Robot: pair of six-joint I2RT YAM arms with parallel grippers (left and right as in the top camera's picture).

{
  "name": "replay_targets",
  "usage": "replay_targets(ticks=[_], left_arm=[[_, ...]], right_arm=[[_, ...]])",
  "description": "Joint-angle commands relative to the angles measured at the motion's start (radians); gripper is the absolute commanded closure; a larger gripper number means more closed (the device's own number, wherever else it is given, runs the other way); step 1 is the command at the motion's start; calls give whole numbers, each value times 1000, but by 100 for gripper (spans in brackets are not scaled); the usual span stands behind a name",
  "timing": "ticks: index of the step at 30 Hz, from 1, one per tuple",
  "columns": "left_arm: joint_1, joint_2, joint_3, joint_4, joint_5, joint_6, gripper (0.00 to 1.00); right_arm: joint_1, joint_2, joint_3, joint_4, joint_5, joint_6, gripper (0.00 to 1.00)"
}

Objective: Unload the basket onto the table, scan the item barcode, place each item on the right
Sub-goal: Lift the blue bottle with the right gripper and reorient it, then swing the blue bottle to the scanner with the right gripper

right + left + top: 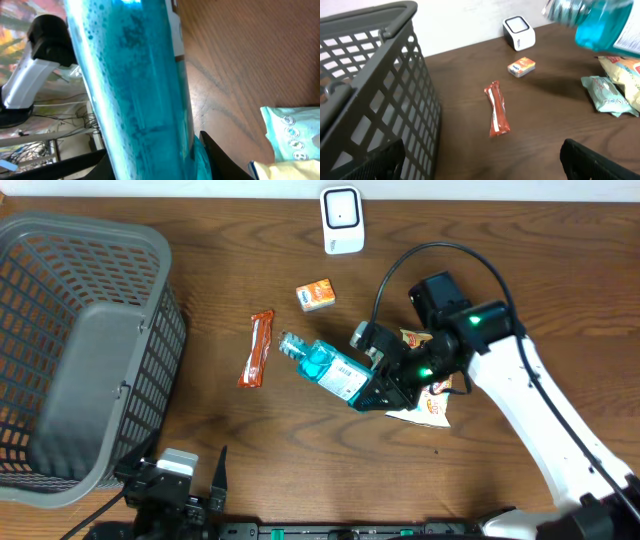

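Right claw [378, 385] grips blue bottle [328, 367]; scanner [341, 220] well apart.

The overhead camera is looking straight down on the table [250, 470], from well above. The left wrist camera is sitting well up, facing across the wood toward the far wall, sharing the basket [160, 330] and scanner [342, 218] with it. The right wrist camera is peering from very close at the blue bottle [135, 90], which is filling mid-frame.

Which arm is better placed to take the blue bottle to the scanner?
Right. The right claw grips the blue bottle, and the white scanner stands beyond it. The left claw sits open and empty by the basket.
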Motion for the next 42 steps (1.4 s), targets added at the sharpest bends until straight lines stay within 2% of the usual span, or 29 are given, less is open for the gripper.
replay_targets(ticks=[1,6,8,11,20,24,28,34,36,40,42], left_arm=[[5,-2,4,-43,12,5,2],[5,-2,4,-136,12,5,2],[5,-2,4,-172,12,5,1],[5,-2,4,-188,12,6,2],[5,-2,4,-189,12,5,2],[5,-2,4,-188,12,6,2],[5,-2,4,-188,12,5,2],[5,-2,4,-189,12,5,2],[5,-2,4,-188,12,6,2],[5,-2,4,-188,12,5,2],[5,-2,4,-189,12,6,2]], right_arm=[[-3,-76,13,-18,-78,1,98],[-3,-132,13,-57,-51,18,99],[-3,-153,12,-39,54,18,99],[-2,-154,10,79,233,116,99],[-2,-77,-76,468,508,149,98],[0,5,-89,632,535,167,99],[5,103,-89,821,687,166,98],[10,267,-89,1148,848,-14,99],[10,350,-89,1357,930,-60,99],[11,481,-79,1652,1019,-151,99],[10,537,-56,1733,1056,-196,99]])
